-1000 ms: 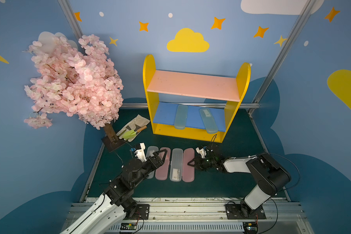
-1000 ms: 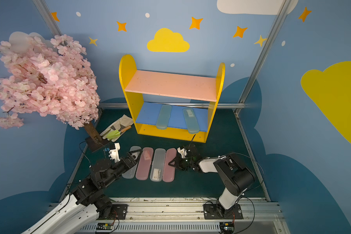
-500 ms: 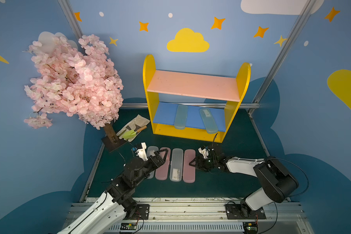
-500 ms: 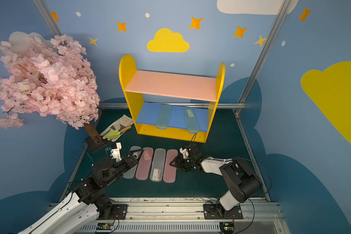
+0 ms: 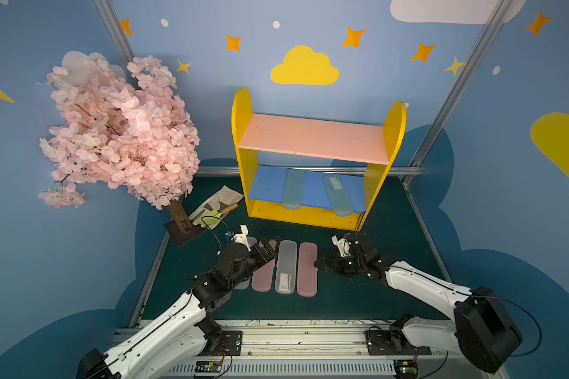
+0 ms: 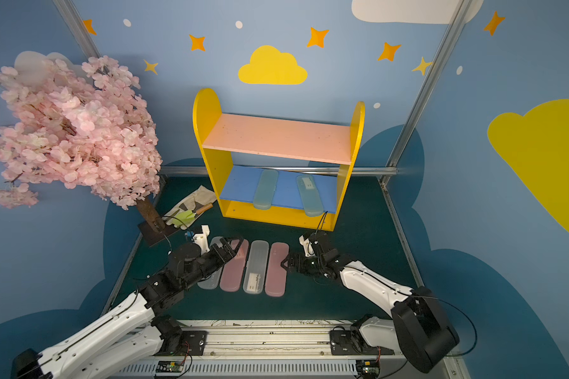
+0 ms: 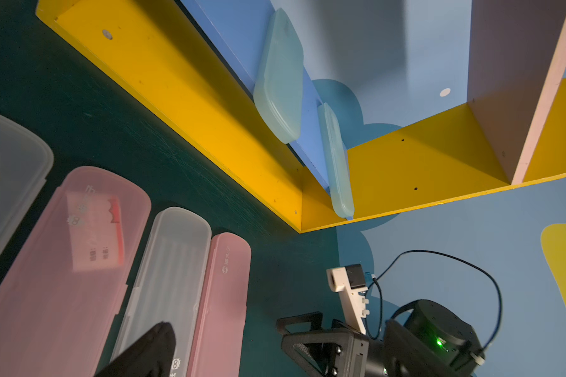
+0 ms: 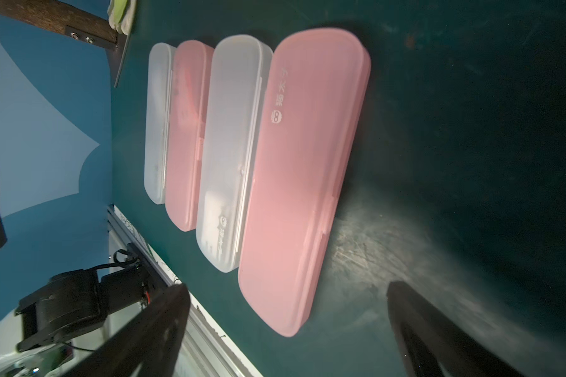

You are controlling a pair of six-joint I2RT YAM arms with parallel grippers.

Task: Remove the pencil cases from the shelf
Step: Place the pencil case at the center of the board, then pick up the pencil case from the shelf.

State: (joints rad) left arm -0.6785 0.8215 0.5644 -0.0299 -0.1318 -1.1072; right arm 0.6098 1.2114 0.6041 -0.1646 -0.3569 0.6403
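The shelf (image 5: 242, 137) stands at the back of the green mat (image 5: 391, 236), with two pale blue pencil cases (image 5: 293, 189) lying apart on its blue lower board (image 5: 266, 183). Four more pencil cases (image 5: 285, 267) lie side by side in front. The left gripper (image 5: 270, 246) hangs wide open over their left half. The right gripper (image 5: 319, 264), equally wide and holding nothing, sits beside the outer pink case (image 5: 307, 269).

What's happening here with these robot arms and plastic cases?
Two arms are in front of the shelf. Four pencil cases lie in a row on the green mat; two pale blue cases are on the blue lower board. The right gripper is open beside the rightmost pink case, holding nothing. The left gripper, open, is over the row's left side.
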